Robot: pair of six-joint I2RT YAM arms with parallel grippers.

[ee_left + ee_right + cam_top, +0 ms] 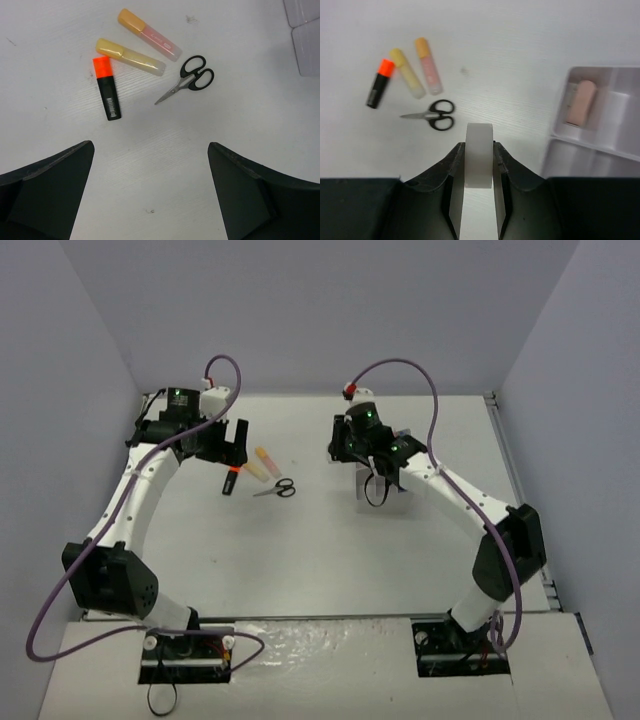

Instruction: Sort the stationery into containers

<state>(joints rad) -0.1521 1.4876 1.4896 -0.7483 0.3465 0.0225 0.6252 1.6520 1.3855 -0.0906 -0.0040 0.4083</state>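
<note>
Black right claw [479, 167] clamped on tape ring [479, 145], edge-on, bottom centre. Tray [620, 145] at right edge, eraser [581, 102] lying in one compartment. Best: carry ring level over a free compartment, lower, then let go. Left claw [150, 195] spread wide, holding nothing. Scissors [187, 79] and three highlighters [130, 56] on table [240, 115], upper frame.
</note>
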